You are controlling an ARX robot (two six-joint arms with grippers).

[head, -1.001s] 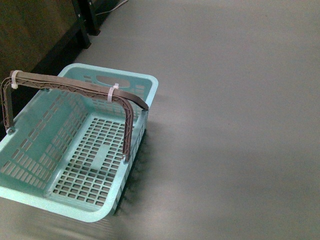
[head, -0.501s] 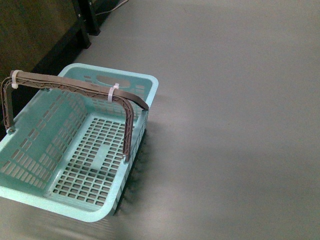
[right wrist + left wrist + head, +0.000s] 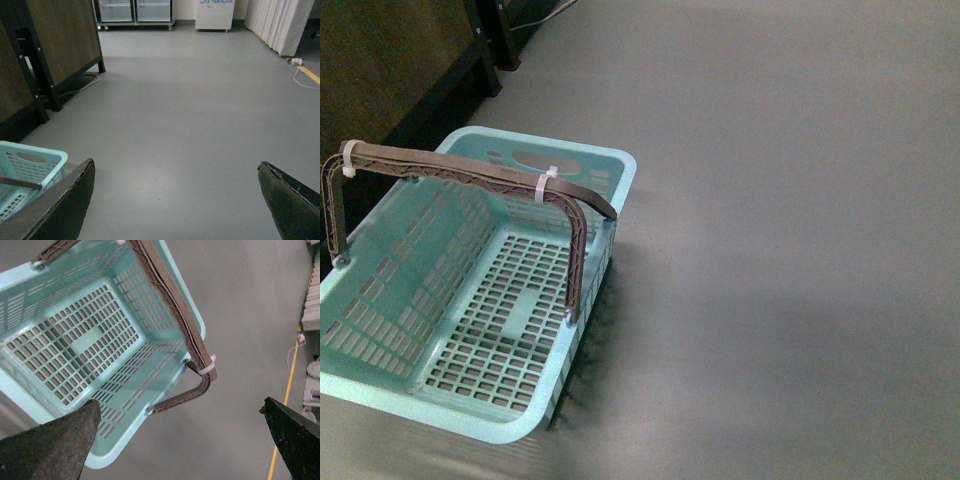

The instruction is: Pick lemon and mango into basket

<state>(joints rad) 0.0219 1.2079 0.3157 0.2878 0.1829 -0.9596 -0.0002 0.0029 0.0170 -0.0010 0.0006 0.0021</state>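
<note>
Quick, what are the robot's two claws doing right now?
Left gripper: open, holding nothing.
Right gripper: open, holding nothing.

Front camera tilts down over the basket (image 3: 390, 285) at left on grey floor (image 3: 800, 250); left wrist peers close, steeply into it; right wrist looks low across floor, clipping its corner.

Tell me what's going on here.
Nothing is being handled yet. The basket sits empty on the floor with its handle up. No lemon or mango shows in any view. The left gripper hangs above the basket, jaws open and empty. The right gripper, also open and empty, faces the floor beside it.
</note>
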